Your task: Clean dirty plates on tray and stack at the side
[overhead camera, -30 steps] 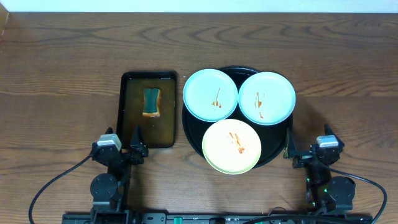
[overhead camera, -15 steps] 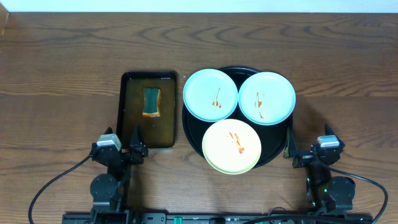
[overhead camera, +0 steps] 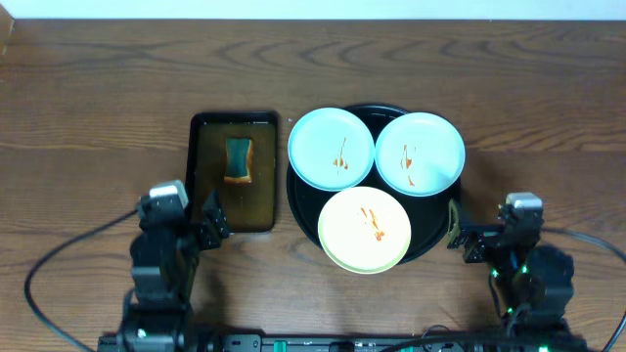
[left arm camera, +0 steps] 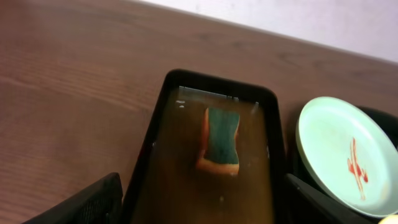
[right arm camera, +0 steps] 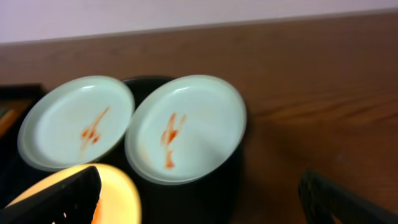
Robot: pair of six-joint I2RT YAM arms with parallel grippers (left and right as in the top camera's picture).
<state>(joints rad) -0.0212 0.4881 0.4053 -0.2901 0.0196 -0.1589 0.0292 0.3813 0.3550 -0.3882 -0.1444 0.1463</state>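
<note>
Three streaked plates (overhead camera: pixel 332 149) crowd the black tray (overhead camera: pixel 436 227) mid-table, the cream one (overhead camera: pixel 365 230) lying over its near rim. My right gripper (overhead camera: pixel 456 233) waits spread wide beside that rim, my left gripper (overhead camera: pixel 213 223) less widely spread at the sponge tray's (overhead camera: pixel 264 196) near end; bare tabletop (overhead camera: pixel 548 127) runs to the right edge

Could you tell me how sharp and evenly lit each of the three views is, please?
Overhead: sharp and evenly lit, with a soft shadow on the wood right of the black tray. Left wrist: slightly soft, with small glints just beyond the sponge. Right wrist: the blurriest, with the plates looking smeared at their edges.
</note>
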